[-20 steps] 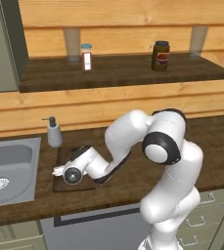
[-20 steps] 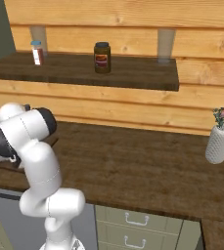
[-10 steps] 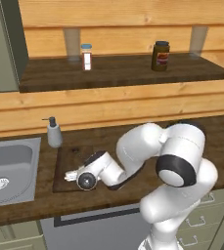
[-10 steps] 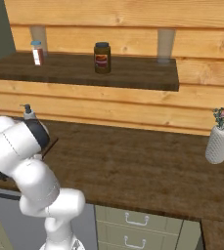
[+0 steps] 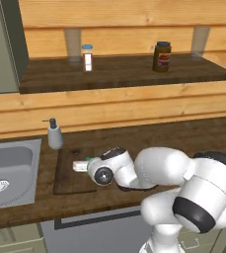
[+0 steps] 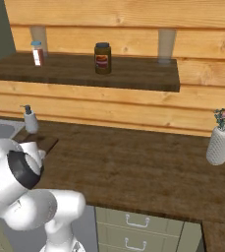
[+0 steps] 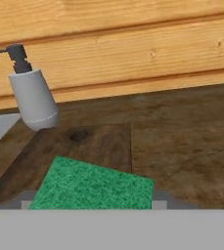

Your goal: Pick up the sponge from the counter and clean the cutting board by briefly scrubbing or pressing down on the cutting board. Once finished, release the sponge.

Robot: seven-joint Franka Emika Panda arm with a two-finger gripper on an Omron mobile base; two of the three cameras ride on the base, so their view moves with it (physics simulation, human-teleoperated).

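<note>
No label on the shelf jars can be read. The sponge (image 7: pixel 91 188) lies green side up on the cutting board (image 5: pixel 67 170), just right of the sink (image 5: pixel 8 170). The hand view adds the soap dispenser (image 7: pixel 31 93) close behind. The gripper (image 5: pixel 80 166) is clamped on the sponge.

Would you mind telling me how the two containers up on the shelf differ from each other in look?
The small bottle has a blue cap and a white label; the jar is dark brown with a dark lid and a red and orange label. The small bottle is slim, the jar wider and squatter. In the left base view the small bottle stands left of the jar. Both stand upright on the shelf.
</note>
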